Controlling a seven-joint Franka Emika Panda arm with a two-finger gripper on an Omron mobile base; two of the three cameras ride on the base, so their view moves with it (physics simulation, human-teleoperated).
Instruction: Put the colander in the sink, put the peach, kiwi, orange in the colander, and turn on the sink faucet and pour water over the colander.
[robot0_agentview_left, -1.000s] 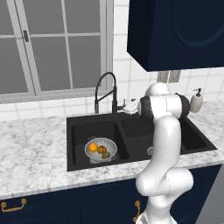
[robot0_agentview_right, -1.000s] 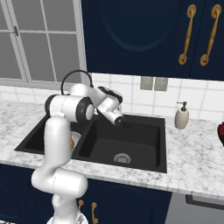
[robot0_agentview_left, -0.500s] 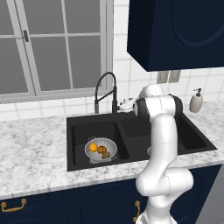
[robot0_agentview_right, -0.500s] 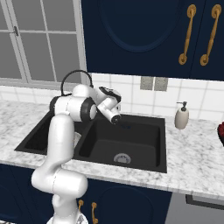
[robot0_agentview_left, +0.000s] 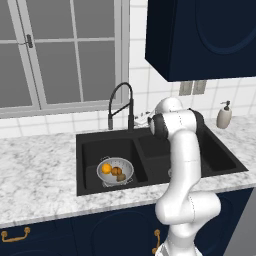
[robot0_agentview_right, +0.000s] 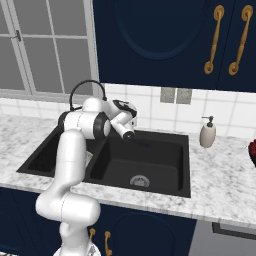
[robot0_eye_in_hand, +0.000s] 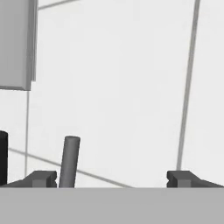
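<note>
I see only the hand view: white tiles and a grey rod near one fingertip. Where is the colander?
Observer: The colander sits in the left basin of the sink.
Operator: Is fruit inside it?
Observer: Yes, three pieces lie in it, the kiwi among them.
Operator: Where is my gripper?
Observer: The gripper is over the sink's back edge, just right of the faucet.
</note>
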